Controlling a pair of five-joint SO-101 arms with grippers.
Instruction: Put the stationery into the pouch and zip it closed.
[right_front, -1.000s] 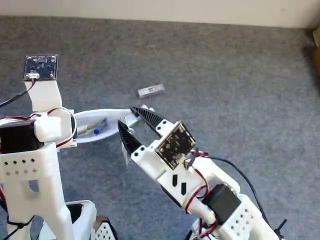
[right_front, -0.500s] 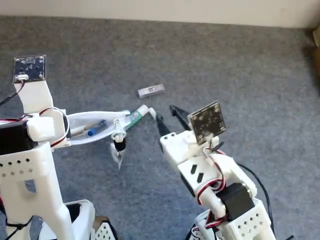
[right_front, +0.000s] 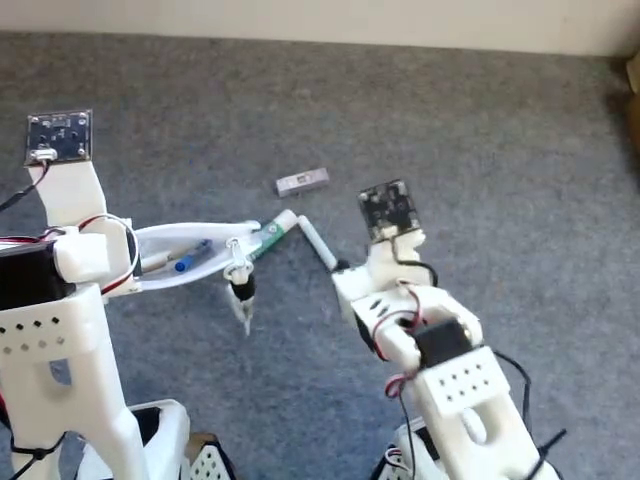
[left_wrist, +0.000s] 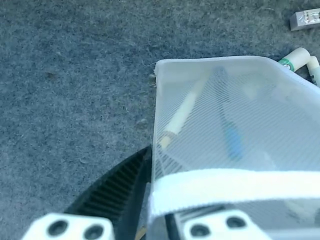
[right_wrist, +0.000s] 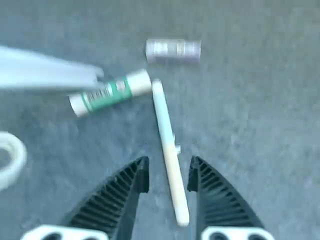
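Lying between parted fingers of right end effector (right_wrist: 169, 164): white pen (right_wrist: 161, 112)

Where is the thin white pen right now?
In the right wrist view, the thin white pen lies on the grey carpet between the right gripper's open fingers, its far end beside the green-labelled white tube.

Grey felt-like carpet (right_front: 500, 150), pale wall strip (right_front: 300, 20) along far edge

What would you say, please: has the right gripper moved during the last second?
Yes. In the high view the right gripper has swung from left of the small grey block to its right, and now straddles the white pen.
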